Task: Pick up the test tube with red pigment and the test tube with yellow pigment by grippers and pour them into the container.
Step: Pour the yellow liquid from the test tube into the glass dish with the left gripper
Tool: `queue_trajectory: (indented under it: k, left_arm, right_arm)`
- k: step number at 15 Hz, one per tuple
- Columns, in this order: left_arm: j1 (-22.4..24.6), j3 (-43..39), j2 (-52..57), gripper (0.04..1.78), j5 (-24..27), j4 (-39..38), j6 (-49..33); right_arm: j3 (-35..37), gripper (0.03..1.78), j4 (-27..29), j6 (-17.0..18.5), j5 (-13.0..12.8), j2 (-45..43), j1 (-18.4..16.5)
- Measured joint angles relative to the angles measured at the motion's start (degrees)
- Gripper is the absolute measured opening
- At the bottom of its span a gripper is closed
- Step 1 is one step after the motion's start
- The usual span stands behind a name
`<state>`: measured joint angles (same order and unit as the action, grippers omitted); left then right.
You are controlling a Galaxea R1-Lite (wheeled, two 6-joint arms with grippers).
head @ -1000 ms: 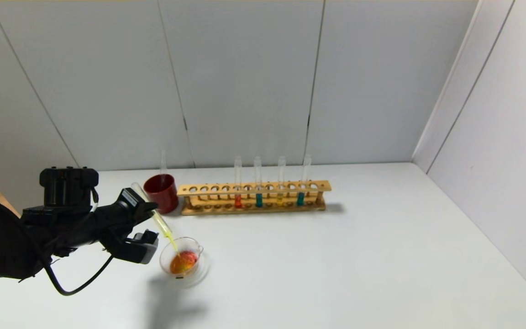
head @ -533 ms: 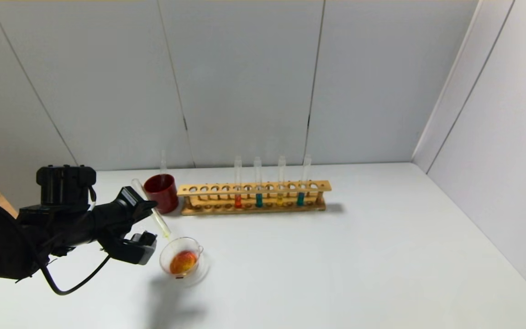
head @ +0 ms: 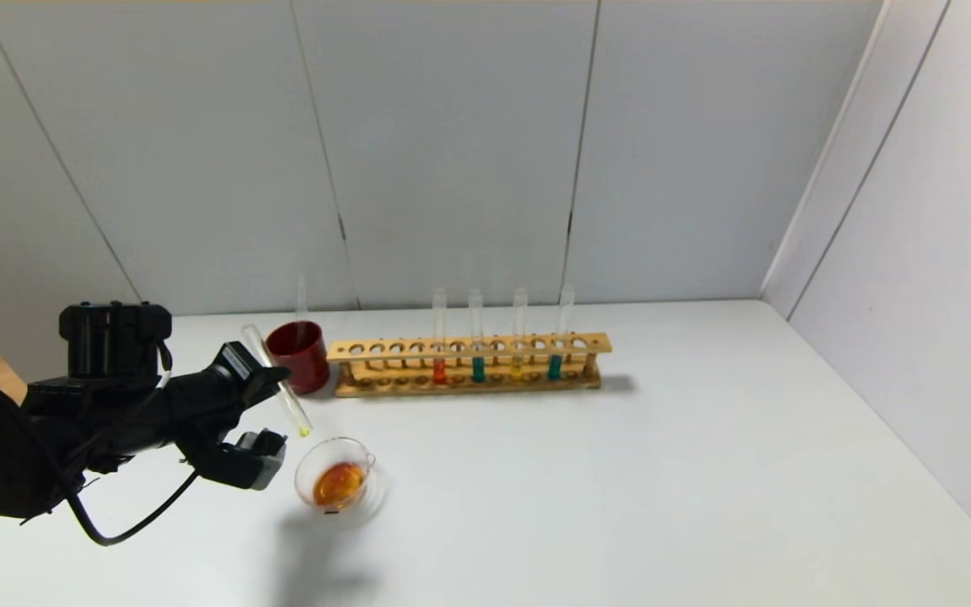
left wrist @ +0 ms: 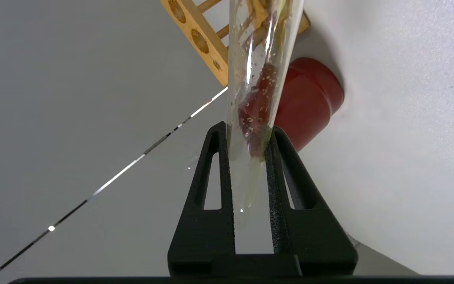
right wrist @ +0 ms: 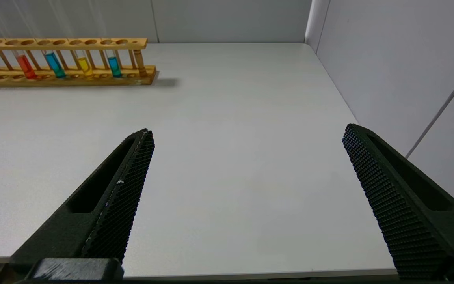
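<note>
Left tool point(head: 260, 410), lower left of head view: clenched on the test tube with yellow pigment point(head: 281, 389). I hold the tube mouth-down on a slant, mouth just above and beside the rim of the container point(head: 335, 484), so what's left drains toward the dish rather than onto the desk point(head: 662, 472). Grip sits near the tube's round end, which I judge leaves the mouth free to reach over the rim. Left wrist view confirms: both fingers point(left wrist: 219, 169) press the glass, tube point(left wrist: 256, 79) running between them.

Tube condition: clear glass, near empty, a yellow trace at the mouth only; droplets cling to inner wall. No stream visible.

Container, lower-left-centre of head view: low clear dish w/ orange pool inside, resting on desk. Judgement: both pigments are in, pour approx. complete.

Dark red cup point(head: 297, 357) stands up-frame of my tool, beside the left end of the wooden rack point(head: 469, 364); a clear tube stands in it. Rack holds four tubes: red, teal, yellow, teal.

Right tool point(right wrist: 246, 197): released, fingers wide apart, idle over bare desk; not seen in head view.
</note>
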<state>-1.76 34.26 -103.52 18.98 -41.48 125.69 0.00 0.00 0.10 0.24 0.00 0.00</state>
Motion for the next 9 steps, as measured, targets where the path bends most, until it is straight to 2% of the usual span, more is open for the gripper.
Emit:
queue_trajectory:
  k: [9]
  left_arm:
    - [-0.28, 0.33, 1.16, 0.3, 0.44, 0.11, 2.35]
  right_arm:
    - [0.0, 1.75, 0.0, 0.0, -0.02, 0.0, 0.0]
